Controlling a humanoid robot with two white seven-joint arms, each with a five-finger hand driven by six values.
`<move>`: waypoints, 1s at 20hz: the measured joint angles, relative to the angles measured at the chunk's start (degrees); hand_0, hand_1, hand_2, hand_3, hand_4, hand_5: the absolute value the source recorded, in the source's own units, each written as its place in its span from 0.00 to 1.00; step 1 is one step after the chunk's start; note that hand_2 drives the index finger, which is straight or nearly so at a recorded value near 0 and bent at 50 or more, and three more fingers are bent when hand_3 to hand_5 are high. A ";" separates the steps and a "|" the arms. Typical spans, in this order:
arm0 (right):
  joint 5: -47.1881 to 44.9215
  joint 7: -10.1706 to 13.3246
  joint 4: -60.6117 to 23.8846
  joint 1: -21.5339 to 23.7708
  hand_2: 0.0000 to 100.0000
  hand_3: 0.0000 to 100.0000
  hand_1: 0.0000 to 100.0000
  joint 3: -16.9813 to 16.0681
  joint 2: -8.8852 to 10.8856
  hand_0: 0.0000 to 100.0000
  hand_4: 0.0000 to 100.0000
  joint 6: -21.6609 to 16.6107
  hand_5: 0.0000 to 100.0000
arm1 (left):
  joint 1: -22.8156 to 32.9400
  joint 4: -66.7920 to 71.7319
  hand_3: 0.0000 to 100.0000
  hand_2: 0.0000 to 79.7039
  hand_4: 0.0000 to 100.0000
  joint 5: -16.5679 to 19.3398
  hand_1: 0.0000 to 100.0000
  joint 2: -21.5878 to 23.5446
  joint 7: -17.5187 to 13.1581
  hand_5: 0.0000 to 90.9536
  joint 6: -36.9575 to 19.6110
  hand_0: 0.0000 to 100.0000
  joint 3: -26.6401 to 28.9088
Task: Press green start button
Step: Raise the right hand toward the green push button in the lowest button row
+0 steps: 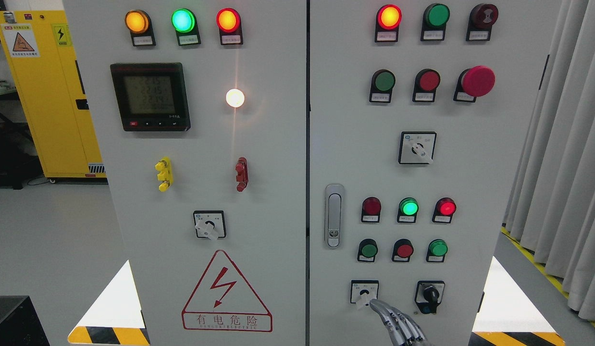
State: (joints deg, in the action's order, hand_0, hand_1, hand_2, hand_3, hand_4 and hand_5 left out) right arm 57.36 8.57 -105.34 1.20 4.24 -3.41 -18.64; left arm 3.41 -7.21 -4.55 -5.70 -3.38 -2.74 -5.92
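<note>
Head view: several green buttons sit on the right door; one (pixel 368 250) is unlit, low beside the handle (pixel 333 216). The right hand (pixel 398 324) rises from below, fingers together, its tip seemingly touching a white selector (pixel 364 292).

Right hand (pixel 398 323): silver metallic segmented fingers, dark joints.

One robot hand (pixel 396 323) rises at bottom edge, index finger extended

Bare panel (pixel 470 230) lay open right of the button rows. The door handle (pixel 333 216) stood proud at their left. Two selector knobs (pixel 428 294) protruded just below the lowest buttons.
</note>
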 measured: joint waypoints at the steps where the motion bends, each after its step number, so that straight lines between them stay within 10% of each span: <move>1: 1.82 0.37 -0.33 -0.20 0.00 0.93 0.95 -0.34 -0.16 0.64 1.00 0.57 1.00 | 0.00 0.00 0.00 0.00 0.00 0.00 0.56 0.00 0.00 0.00 0.00 0.12 0.00; 20: 17.08 1.24 -2.61 -6.05 0.00 0.96 1.00 -0.26 -1.77 0.77 1.00 6.08 1.00 | 0.00 0.00 0.00 0.00 0.00 0.00 0.56 0.01 0.00 0.00 0.00 0.12 0.00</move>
State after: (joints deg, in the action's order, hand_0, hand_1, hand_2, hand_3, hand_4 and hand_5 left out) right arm 74.43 9.81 -107.95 -4.85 3.98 -5.18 -12.56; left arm 3.41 -7.21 -4.56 -5.69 -3.38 -2.74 -5.93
